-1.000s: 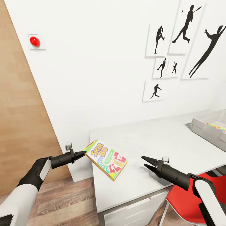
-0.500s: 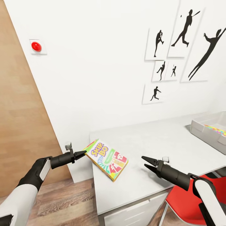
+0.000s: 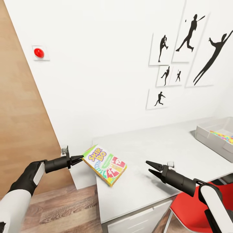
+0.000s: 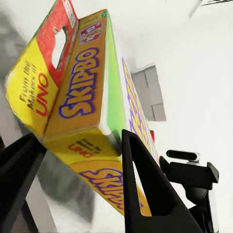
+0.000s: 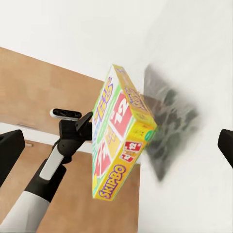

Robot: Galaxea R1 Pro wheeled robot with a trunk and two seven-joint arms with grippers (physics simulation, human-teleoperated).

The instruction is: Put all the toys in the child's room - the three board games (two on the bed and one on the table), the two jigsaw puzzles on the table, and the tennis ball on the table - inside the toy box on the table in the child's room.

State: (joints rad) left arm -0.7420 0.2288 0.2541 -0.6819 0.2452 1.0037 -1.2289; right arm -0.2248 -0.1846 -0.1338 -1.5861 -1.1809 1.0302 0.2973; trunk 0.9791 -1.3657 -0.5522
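Skip-Bo box, yellow-green with purple lettering, held over the near left corner of the table, tilted, one end raised off the pale top and a shadow beneath. Clamped at its left end by the left gripper; in the left wrist view the two black fingers straddling the box's corner, one on each side. Right gripper hovering to the right of the box, well apart from it, jaws spread and holding nothing. From the right wrist view, box seen edge-on with the left arm behind it and a dark shadow on the tabletop. Toy box, light grey, at the far right of the table, with a bright many-coloured puzzle sheet lying inside. Red chair tucked at the near right, under the right arm. White wall beyond the table with black silhouette pictures to the right and a red button to the left. Wooden door on the far left, plank floor below.
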